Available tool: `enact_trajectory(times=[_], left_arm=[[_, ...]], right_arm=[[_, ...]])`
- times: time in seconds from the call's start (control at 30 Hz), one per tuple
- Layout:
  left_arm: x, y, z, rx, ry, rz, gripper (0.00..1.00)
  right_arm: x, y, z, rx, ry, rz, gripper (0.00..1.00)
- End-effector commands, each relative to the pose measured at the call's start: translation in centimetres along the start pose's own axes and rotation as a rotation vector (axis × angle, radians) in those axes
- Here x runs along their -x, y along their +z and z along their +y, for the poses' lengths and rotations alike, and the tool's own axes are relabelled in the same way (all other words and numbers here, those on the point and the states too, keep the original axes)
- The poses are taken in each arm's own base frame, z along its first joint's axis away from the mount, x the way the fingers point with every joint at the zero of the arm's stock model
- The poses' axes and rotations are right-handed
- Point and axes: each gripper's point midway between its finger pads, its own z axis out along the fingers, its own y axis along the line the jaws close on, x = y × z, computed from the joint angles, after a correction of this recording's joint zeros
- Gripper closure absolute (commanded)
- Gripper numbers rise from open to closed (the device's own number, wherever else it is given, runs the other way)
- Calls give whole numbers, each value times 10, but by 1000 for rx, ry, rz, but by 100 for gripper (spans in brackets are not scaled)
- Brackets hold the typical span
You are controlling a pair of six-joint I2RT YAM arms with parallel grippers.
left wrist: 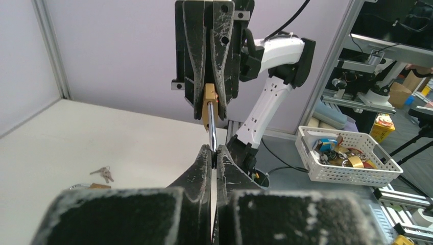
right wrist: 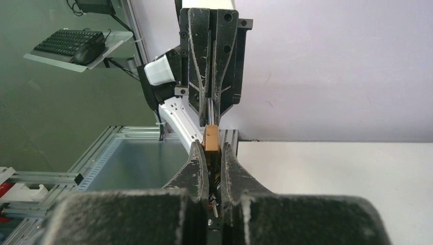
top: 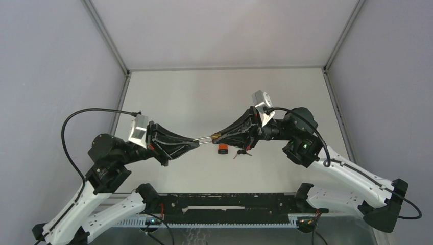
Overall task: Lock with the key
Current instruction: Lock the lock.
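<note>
A brass padlock (top: 215,136) is held in mid-air between both arms. My right gripper (top: 218,136) is shut on its brass body (right wrist: 211,139). My left gripper (top: 196,143) is shut on the tip of its silver shackle (left wrist: 210,125), which runs straight from my fingertips (left wrist: 207,153) to the brass body (left wrist: 210,104). A small bunch of keys (top: 243,152) lies on the table below the right gripper and also shows in the left wrist view (left wrist: 104,174). A small metal piece hangs between the right fingers behind the padlock; I cannot tell what it is.
A small orange-brown object (top: 222,149) lies on the table next to the keys, under the padlock. A white basket (left wrist: 347,158) of padlocks stands off the table beyond the right arm. Grey walls enclose the white table (top: 204,92).
</note>
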Motion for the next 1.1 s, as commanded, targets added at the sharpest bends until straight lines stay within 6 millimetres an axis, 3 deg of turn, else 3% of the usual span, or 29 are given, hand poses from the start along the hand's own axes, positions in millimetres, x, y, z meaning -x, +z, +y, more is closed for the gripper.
enact_trajectory(times=[0.0,0.37,0.63,0.9,1.07], left_arm=[[18,7,-6,-49,86,-93,100],[-30,15,19,9,42,8,100],[-43,24,14,-34,19,31,100],[-36,32,3,-92,-7,12,100],[-56,36,5,-87,-68,59,100]], right_arm=[[-1,15,-3,8,-19,-25,100],[9,31,-2,10,-7,-98,100],[-12,40,-15,-42,8,-54,100],[-47,44,-35,-99,26,44,100],[-40,49,-31,-64,21,12,100]])
